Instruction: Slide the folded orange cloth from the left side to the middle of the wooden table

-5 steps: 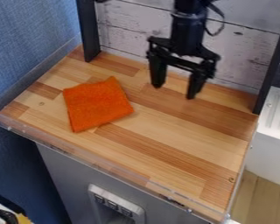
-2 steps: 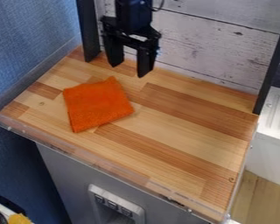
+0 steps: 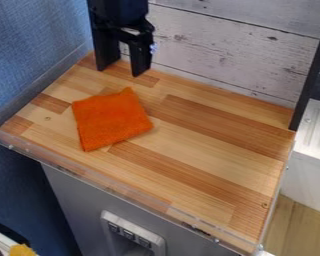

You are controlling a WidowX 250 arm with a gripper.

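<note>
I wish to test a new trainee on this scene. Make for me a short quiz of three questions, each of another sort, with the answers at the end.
1. Multiple choice: Seen from the camera, where does the gripper hang over the wooden surface?
A) front right
B) back left
C) front left
2. Fill in one colour: The cloth on the wooden surface is ____.
3. True or false: The gripper is shut on the cloth.

Key: 1. B. 2. Orange. 3. False; the gripper is open and the cloth lies apart from it.
</note>
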